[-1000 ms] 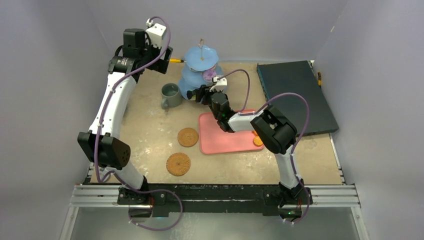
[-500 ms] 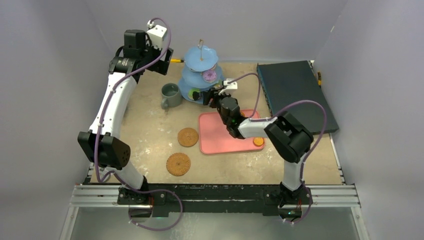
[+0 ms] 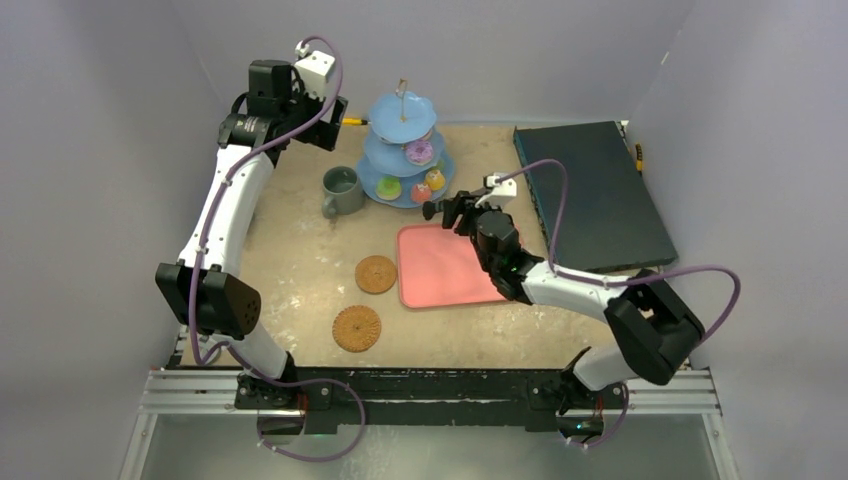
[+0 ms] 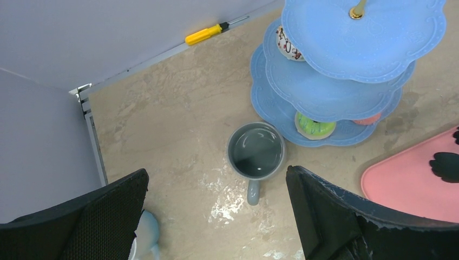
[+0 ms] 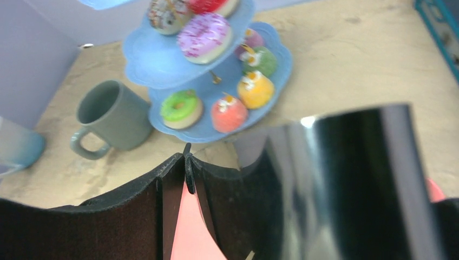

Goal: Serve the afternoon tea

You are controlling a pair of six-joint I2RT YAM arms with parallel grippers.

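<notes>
- Since a second ago, swung clear of the blue stand (image 3: 400, 110) to its near right: right gripper (image 3: 462, 208), clamped on the black tongs (image 3: 436, 209), tong tips apart and empty.
- Well in front of the stand: near coaster (image 3: 357, 328) and far coaster (image 3: 376, 274), bare, likely waiting for mugs.
- Just in front of the stand: pink tray (image 3: 440, 265), under the tongs.
- On the stand's tiers: doughnuts and cupcakes (image 5: 204, 33), apparently served.
- Just left of the stand: grey-green mug (image 3: 341, 189), with the stand's overhanging tiers crowding it.
- Above that mug: left gripper (image 4: 215, 176), spread wide, holding nothing — probably poised for the mug.
- Behind the stand: yellow screwdriver (image 4: 204, 34), out of the way.
</notes>
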